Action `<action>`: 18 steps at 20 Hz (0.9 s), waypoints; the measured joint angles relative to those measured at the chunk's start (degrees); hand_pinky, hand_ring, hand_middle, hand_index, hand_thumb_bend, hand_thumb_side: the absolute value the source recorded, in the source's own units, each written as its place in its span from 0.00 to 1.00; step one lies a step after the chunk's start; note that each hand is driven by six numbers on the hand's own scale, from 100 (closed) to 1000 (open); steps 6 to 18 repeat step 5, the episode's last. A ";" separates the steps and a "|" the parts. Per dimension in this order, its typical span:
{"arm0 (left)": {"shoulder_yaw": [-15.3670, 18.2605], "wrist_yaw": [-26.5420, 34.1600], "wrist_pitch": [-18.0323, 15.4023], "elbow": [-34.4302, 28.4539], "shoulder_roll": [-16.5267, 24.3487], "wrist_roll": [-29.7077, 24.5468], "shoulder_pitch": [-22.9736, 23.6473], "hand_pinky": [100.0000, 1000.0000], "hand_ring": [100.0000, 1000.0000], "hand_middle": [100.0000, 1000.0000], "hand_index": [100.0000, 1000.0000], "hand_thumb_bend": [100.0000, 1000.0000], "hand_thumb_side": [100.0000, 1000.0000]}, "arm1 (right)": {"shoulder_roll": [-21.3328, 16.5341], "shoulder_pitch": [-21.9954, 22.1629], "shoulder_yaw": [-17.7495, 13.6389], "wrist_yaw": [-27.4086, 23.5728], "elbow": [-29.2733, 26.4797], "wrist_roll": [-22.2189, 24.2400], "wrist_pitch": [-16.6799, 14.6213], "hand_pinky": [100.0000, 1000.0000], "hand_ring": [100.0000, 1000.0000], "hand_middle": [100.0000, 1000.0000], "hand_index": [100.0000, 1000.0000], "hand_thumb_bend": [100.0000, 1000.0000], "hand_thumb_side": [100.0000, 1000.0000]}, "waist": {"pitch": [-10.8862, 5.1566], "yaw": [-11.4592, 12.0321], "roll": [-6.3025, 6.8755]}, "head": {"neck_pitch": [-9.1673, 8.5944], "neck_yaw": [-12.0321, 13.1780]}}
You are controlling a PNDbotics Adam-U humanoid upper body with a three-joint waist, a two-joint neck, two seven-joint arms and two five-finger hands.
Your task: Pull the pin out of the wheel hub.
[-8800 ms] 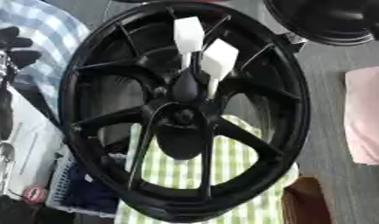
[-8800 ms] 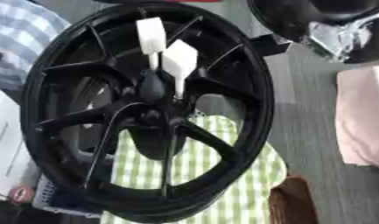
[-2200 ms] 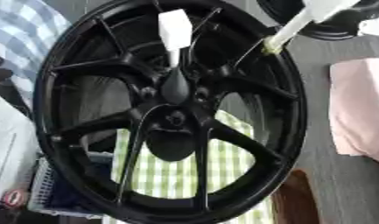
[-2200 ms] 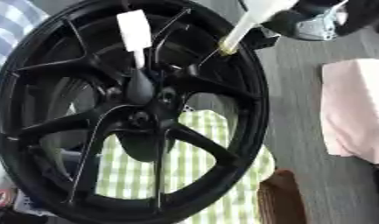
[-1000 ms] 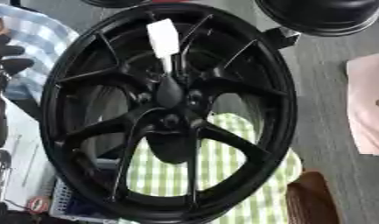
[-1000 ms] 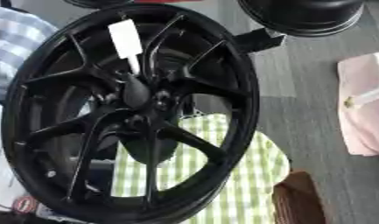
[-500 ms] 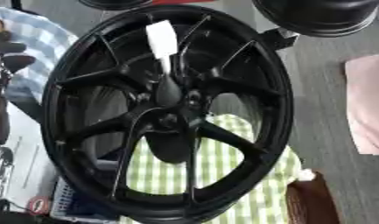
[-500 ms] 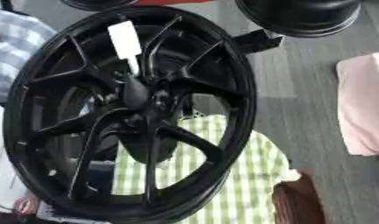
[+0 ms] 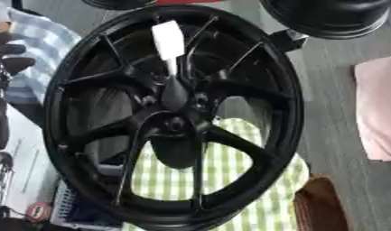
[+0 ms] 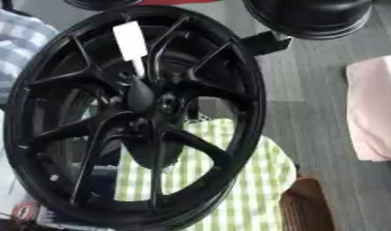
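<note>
A big black spoked wheel stands tilted and fills most of both views. One pin with a white rectangular handle sticks out of the hub, pointing up toward the rim. Nothing touches the pin. My right hand shows in neither view. Dark rounded shapes at the left edge may be part of my left hand; they lie outside the rim, well apart from the pin.
A green checked cloth lies under the wheel. Another black wheel sits at the top right, a pink cloth at the right edge, a brown object at the lower right, and a blue-checked cloth at the left.
Two white pins stood in the hub at first; my right hand drew one away to the upper right and has left the view. One pin stays in the hub.
</note>
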 measured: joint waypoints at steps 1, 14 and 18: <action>-0.10 0.02 -0.01 0.00 0.00 -0.03 -0.16 0.80 0.60 0.60 0.77 0.00 0.69 | 0.22 -0.77 0.68 -1.43 -0.62 0.26 -0.15 0.93 0.83 0.63 0.72 0.00 0.33 | 0.00 0.05 -0.08 | -0.02 -0.02; -0.38 0.18 -0.09 0.00 0.15 -0.26 -0.49 0.80 0.60 0.60 0.77 0.00 0.69 | 1.17 -3.35 2.99 -5.61 -1.44 0.97 -0.86 0.93 0.82 0.61 0.71 0.00 0.34 | 0.00 0.33 -0.42 | -0.03 -0.11; -0.38 0.18 -0.09 0.00 0.15 -0.26 -0.49 0.80 0.60 0.60 0.77 0.00 0.69 | 1.17 -3.35 2.99 -5.61 -1.44 0.97 -0.86 0.93 0.82 0.61 0.71 0.00 0.34 | 0.00 0.33 -0.42 | -0.03 -0.11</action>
